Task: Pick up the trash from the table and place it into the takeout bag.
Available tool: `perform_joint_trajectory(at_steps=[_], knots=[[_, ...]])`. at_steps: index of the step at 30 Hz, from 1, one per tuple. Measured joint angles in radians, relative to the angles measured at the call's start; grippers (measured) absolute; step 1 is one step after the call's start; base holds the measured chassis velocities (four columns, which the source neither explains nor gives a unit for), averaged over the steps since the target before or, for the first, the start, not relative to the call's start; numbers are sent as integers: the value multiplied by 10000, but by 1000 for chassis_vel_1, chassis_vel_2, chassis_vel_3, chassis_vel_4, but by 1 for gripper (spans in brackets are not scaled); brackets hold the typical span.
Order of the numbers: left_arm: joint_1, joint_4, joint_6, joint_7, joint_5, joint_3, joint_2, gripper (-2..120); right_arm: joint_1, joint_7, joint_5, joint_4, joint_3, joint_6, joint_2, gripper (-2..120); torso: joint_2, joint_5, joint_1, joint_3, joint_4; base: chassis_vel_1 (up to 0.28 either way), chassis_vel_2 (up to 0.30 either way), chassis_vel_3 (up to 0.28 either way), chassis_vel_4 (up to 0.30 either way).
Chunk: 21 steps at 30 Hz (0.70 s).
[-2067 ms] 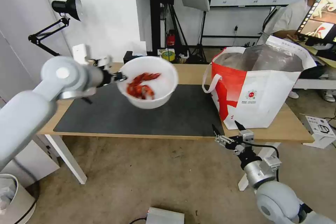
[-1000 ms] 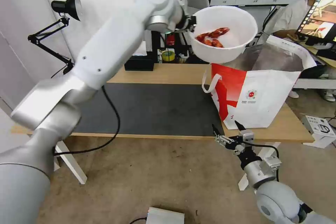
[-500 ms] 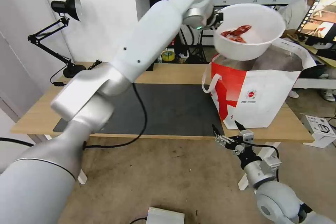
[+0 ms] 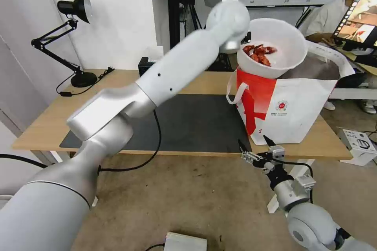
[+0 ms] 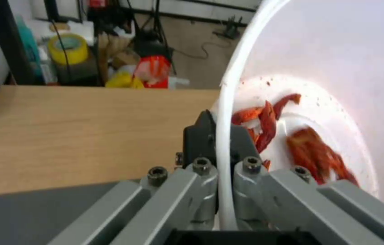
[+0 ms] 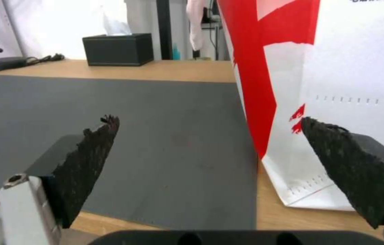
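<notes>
Holding the white bowl (image 4: 275,53) of red crayfish shells (image 4: 259,53) up over the open top of the takeout bag (image 4: 288,106), the left gripper (image 5: 219,136) has its fingers clamped on the bowl's rim, one inside and one outside the wall, clear in the left wrist view. Bowl sits tilted toward the camera, its underside low at the bag's near-left rim, just above or touching, cannot tell which. Shells lie heaped in the bowl's bottom (image 5: 310,149). Left arm stretches from lower left up across the counter (image 4: 47,117) to the bag. Bag stands upright on the counter's right end, partly on the dark grey mat (image 4: 188,125), silver foil lining showing at its mouth, white strap handle (image 4: 235,92) hanging off its left side, small round red logo (image 4: 281,106) on the front. Right gripper (image 4: 253,150) is held a little above the counter's height, at its front edge, near the bag's lower left corner, fingers (image 6: 87,153) spread wide apart, nothing between them; the right wrist view looks along the mat with the bag's red-and-white wall (image 6: 337,85) just beside it. Black tissue box (image 6: 117,49) sits at the counter's far edge, black desk lamp (image 4: 72,27) at the far left corner.
</notes>
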<state>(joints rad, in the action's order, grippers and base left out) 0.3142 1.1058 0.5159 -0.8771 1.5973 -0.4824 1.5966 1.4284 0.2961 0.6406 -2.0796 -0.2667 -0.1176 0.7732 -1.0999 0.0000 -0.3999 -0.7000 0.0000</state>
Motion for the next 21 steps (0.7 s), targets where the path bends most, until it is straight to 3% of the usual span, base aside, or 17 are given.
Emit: perform_joint_trajectory(at_steps=[11,21], knots=[[-154,346,20,1,-1031,-478,-31,0,0,0,0,0,0,0,0,100,0,0,0,0,0,0,0,0,0],[-146,737,575,5,-1564,-998,-97,0,0,0,0,0,0,0,0,100,-1,0,0,0,-1,0,0,0,0]])
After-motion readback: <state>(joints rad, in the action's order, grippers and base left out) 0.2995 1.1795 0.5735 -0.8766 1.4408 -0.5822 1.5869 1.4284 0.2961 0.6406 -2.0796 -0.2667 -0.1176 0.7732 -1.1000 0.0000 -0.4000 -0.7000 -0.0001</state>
